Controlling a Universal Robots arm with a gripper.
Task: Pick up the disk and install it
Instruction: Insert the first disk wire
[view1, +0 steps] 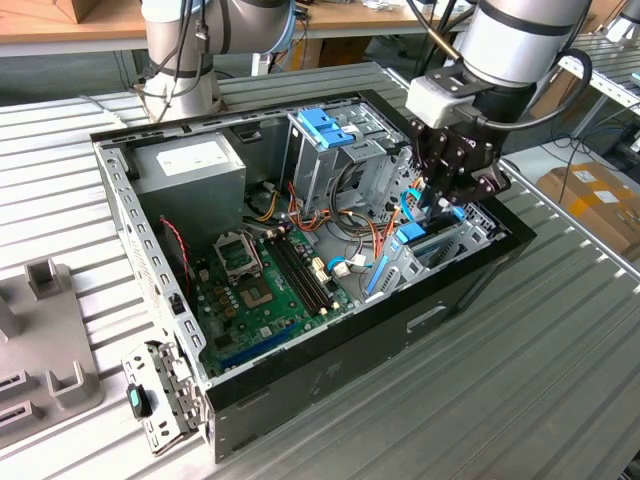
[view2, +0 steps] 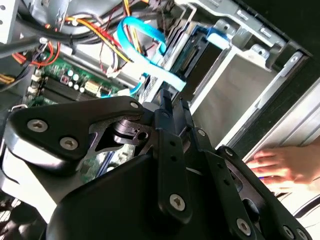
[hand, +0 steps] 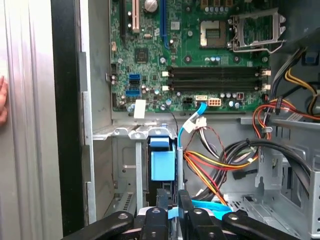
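At the case (view1: 330, 385) edge on the exterior view's right, the gripper (hand: 171, 201) is pinching the blue cable's plug at the drive cage; finishing is calling for a straight press past the cables (hand: 210, 162).

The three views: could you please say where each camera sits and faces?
Exterior view: off the arm, looking down into the open computer case; arm and pincer show.
First wrist view: on the arm, looking past the pincer at the circuit board.
Second wrist view: close behind the pincer; a person's hand lies beyond.
Both wrist views share pincer and circuit board.
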